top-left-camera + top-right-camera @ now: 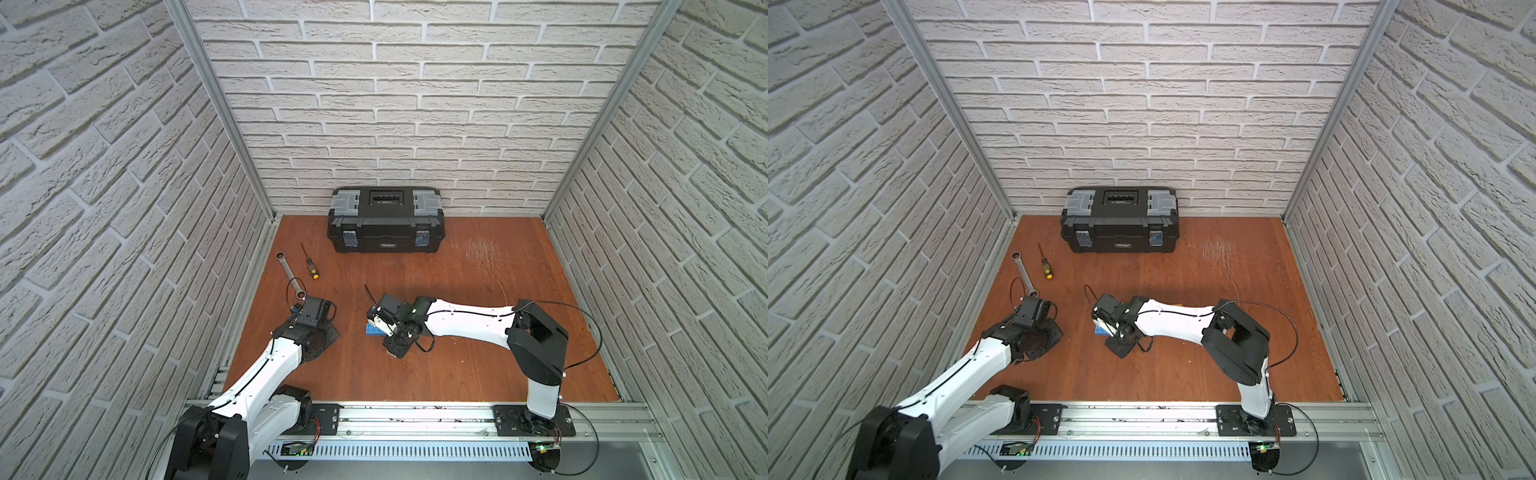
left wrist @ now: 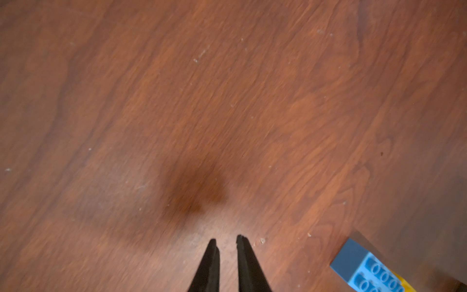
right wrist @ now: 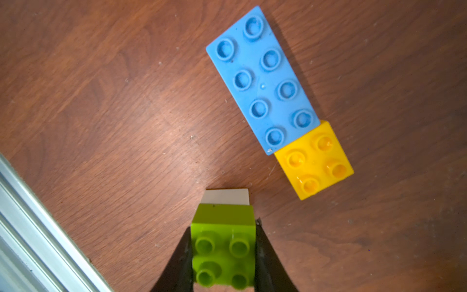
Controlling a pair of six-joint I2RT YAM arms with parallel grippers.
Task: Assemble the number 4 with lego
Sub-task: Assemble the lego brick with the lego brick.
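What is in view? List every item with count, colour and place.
table: one, reddish-brown wood, under everything.
toolbox: one, black and grey, table's far edge.
screwdriver: one, black and yellow handle, table's left.
wrench: one, silver, beside the screwdriver.
long brick: one, blue, flat on the table.
square brick: one, yellow, touching the long brick's end.
green brick: one, lime, in the right claw.
white brick: one, white, against the green brick.
left claw: one, black, narrowly parted, empty.
right claw: one, black, gripping the green brick.
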